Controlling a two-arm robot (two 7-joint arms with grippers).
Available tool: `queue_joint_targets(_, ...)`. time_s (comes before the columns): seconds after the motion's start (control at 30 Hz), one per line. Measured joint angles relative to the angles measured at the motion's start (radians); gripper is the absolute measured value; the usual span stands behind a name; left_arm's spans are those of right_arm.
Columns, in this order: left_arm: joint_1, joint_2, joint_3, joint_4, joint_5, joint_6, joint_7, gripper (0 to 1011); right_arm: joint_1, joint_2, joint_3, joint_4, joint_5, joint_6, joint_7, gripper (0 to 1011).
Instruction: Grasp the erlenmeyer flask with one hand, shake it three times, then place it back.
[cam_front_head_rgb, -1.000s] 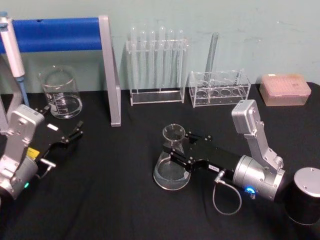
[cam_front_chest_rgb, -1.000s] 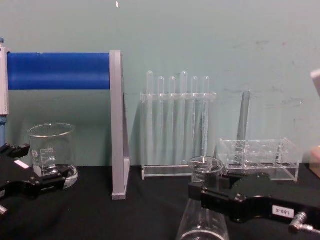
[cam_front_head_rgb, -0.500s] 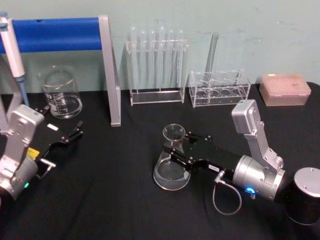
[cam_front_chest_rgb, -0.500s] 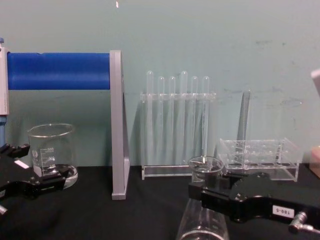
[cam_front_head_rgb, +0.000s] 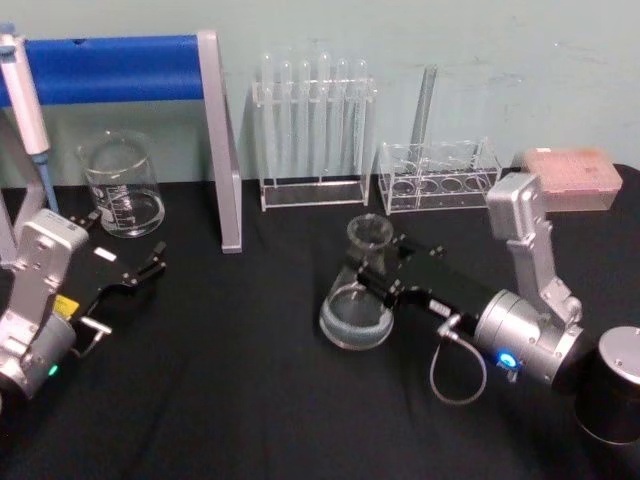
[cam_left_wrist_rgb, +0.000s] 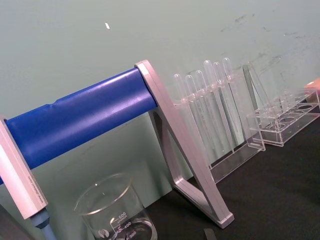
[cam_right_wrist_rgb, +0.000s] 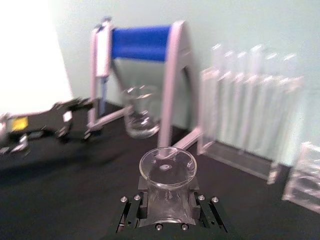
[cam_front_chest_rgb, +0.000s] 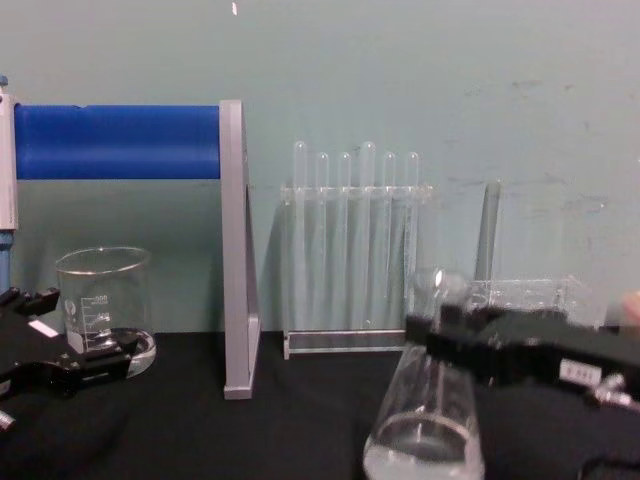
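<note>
Shaking looks to be the step in hand: the right tool (cam_front_head_rgb: 375, 272) is clamped on the neck of the flask (cam_front_head_rgb: 357, 295). The flask leans a little off upright at about 5 o'clock from the test-tube rack (cam_front_head_rgb: 312, 135) and 4 o'clock from the beaker (cam_front_head_rgb: 120, 185) in the head view. It seems to hang just clear of the worktop (cam_front_head_rgb: 230, 390), though whether the base touches cannot be settled. What looks like a shallow pool of liquid (cam_front_chest_rgb: 425, 452) lies in the base, so the swings would best be short and brisk, with the mouth kept near 12 o'clock so nothing climbs toward the rim. The grip is on bare glass high on the neck, so the heavy base will tend to swing under it; the clamp should hold firm throughout. The low rack (cam_front_head_rgb: 438, 175) stands near at 1 o'clock from the flask, so the motion is safer kept toward 6 o'clock, over bare cloth. For the return, the base should meet the worktop flat before the tool lets go. The left tool (cam_front_head_rgb: 150, 268) rests idle at 9 o'clock from the flask, well apart from it, its fingers apart.
</note>
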Motion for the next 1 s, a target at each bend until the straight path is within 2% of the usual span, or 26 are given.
queue_joint_targets(0.13,0.0,0.0,0.0,0.0,0.0,0.0,0.0,1001,-0.019,-0.017,0.037,-0.041,-0.004,0.005,-0.072,449)
queue_joint_targets(0.33,0.0,0.0,0.0,0.0,0.0,0.0,0.0,1001,-0.065,-0.053,0.109,-0.12,-0.039,0.012,-0.209,449)
queue_joint_targets(0.47,0.0,0.0,0.0,0.0,0.0,0.0,0.0,1001,-0.086,-0.067,0.141,-0.152,-0.05,0.016,-0.255,449)
queue_joint_targets(0.67,0.0,0.0,0.0,0.0,0.0,0.0,0.0,1001,-0.108,-0.083,0.169,-0.17,-0.071,0.024,-0.288,449)
queue_joint_targets(1.0,0.0,0.0,0.0,0.0,0.0,0.0,0.0,1001,-0.122,-0.104,0.187,-0.175,-0.112,0.03,-0.304,449)
